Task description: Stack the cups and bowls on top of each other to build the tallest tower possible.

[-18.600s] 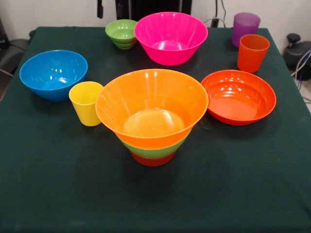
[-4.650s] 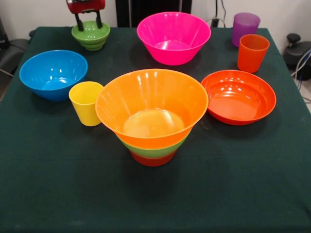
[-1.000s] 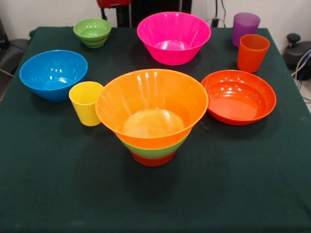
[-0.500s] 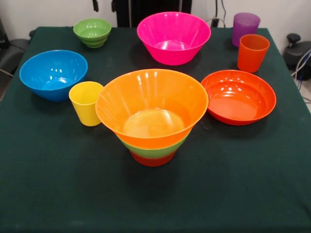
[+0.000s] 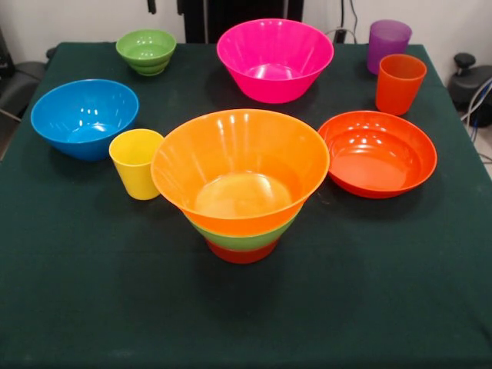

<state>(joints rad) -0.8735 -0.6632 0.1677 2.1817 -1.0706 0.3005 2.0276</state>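
Pincer (image 5: 151, 6): only a dark tip shows at the top edge, beyond the small green bowl (image 5: 146, 51); spread or pressed together, cannot tell.

Landmark: tower (image 5: 240, 184), mid-worktop (image 5: 77, 307). Red base, green middle, big orange bowl on top, empty.

All other bowls and cups look empty.

Judgement: fetch the small green bowl by its rim, lower it centred.

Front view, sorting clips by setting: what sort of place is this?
Probably a lab or test room: a green cloth-covered table set with bright plastic bowls like the pink bowl, plus cables beside it against a bare wall.
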